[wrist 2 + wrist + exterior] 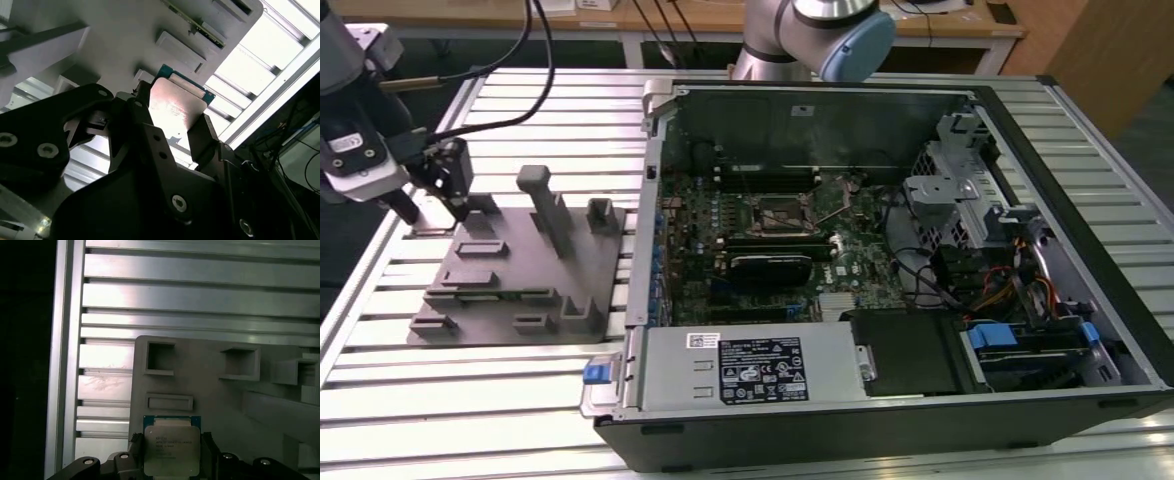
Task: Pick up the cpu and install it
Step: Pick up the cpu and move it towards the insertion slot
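Right, the gripper (431, 205) sits over a corner of the grey fixture plate (215, 405), jaws narrow and clamped on two opposite edges of the cpu (171, 450). Best, I'd say, to keep it dead level and squeeze the rim only. Smooth metal lid, thin green board edge. The plate is matte plastic with rectangular pockets.

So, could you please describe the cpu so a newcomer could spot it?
To the exterior view's left of the open computer case lies a grey plate. At its corner, the end effector grips the cpu. It is the only shiny silver square there, among matte grey blocks.
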